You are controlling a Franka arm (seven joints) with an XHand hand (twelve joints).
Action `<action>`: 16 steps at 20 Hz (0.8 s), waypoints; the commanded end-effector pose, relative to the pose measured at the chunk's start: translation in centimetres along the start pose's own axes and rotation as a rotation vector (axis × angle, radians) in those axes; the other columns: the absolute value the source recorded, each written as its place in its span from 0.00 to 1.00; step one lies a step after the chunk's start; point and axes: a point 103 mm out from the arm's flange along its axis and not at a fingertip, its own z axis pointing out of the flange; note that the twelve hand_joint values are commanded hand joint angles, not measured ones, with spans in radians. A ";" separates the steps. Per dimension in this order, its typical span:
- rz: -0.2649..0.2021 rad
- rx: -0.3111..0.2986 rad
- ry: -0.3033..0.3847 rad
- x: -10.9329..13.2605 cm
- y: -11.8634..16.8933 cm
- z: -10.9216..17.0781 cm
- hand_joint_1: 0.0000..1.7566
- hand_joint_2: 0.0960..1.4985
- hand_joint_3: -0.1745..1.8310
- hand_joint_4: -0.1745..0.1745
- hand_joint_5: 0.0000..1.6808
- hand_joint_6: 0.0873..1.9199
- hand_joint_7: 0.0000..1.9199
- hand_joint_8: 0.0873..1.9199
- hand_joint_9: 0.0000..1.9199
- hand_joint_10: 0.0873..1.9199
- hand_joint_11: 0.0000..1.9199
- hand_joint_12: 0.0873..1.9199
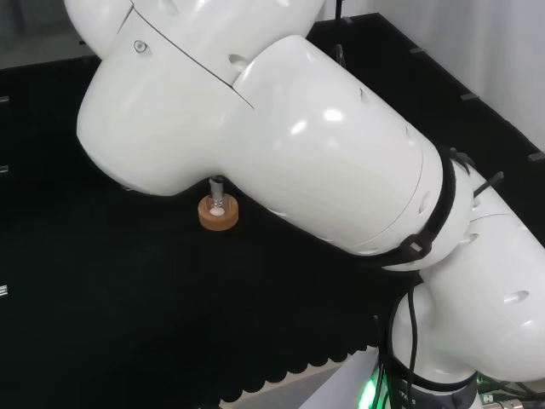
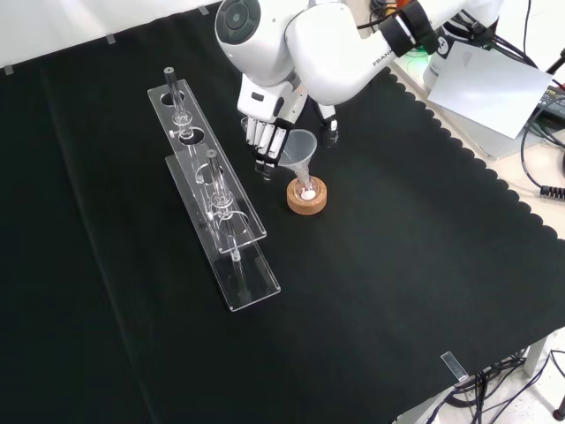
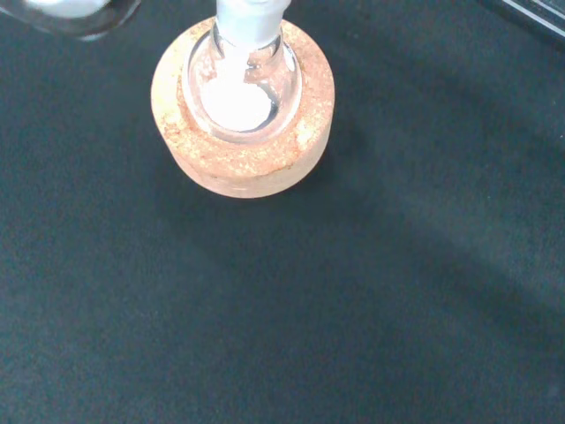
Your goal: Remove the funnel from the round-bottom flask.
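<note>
Arm [image 1: 281, 145]: glossy white rounded links, small recessed screw holes in the shell, round grey cap [image 2: 237, 18] on one joint in the front view. Black cable [image 1: 443, 204] strapped round a link with black ties. Hand [image 2: 265, 137]: white fingers, black tips and joints.

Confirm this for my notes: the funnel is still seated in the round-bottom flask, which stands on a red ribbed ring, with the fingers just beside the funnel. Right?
Not quite. The stand is a cork ring, not a red ribbed one; the wrist view shows it plainly. The rest holds: the funnel sits in the round-bottom flask, and the fingers hang just left of it in the front view.
</note>
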 end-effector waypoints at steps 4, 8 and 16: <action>0.024 -0.096 -0.107 0.7 -0.7 -0.6 0.43 0.38 0.34 0.45 0.37 0.03 0.31 0.29 0.51 0.20 0.38 0.62; 0.025 -0.133 -0.137 0.9 -1.4 -1.6 0.46 0.39 0.35 0.53 0.42 0.21 0.38 0.26 0.58 0.14 0.41 0.60; -0.002 -0.062 -0.158 1.2 -3.4 -5.1 0.47 0.39 0.37 0.54 0.41 0.32 0.39 0.26 0.60 0.12 0.43 0.59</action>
